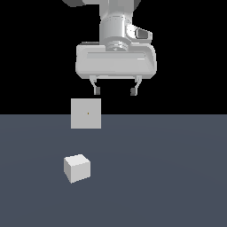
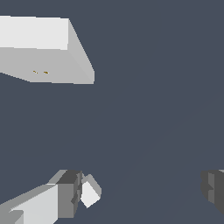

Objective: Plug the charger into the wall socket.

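Note:
The charger (image 1: 77,168) is a small off-white cube lying on the grey floor toward the exterior view's left. The wall socket (image 1: 86,113) is a flat upright light-grey plate with a tiny dark dot at its centre, standing behind the cube. My gripper (image 1: 115,91) hangs high above the floor, open and empty, to the right of both. In the wrist view the socket (image 2: 48,57) shows as a large pale block with small dark marks. The charger (image 2: 90,191) shows small beside one fingertip (image 2: 68,194), just inside the gap. The other fingertip (image 2: 213,186) is far apart.
A flat dark grey floor (image 1: 168,177) spreads across the lower half of the exterior view, with black background above it. Nothing else stands on it.

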You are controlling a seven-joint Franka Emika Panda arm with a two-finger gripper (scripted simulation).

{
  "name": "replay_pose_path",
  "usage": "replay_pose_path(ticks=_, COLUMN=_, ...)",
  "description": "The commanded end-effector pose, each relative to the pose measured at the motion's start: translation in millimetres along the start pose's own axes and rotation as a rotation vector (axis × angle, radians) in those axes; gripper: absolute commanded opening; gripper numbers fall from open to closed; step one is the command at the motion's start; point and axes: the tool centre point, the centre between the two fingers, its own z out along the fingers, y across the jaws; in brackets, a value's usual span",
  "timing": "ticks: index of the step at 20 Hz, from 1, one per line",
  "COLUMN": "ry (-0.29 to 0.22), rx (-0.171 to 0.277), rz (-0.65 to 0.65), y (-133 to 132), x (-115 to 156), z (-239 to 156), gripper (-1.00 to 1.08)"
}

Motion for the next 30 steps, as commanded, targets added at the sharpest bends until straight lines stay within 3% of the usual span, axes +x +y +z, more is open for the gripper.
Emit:
replay_pose_path(ticks=1, ry=0.000, rx=0.000, rz=0.000, y=0.0, x=0.0, z=0.0, gripper=1.00)
replay_pose_path(ticks=11, ry=0.007, rx=-0.001, rz=-0.101, y=-15.2, x=-13.8, z=14.9, gripper=1.00)
replay_pose_path(ticks=22, ry=0.029, rx=-0.004, rz=-0.415, y=-52.2, x=-64.9, z=62.5, gripper=1.00)
replay_pose_path(ticks=30, ry=0.040, rx=-0.006, rz=-0.582, y=-63.9, x=-95.4, z=89.0, gripper=1.00)
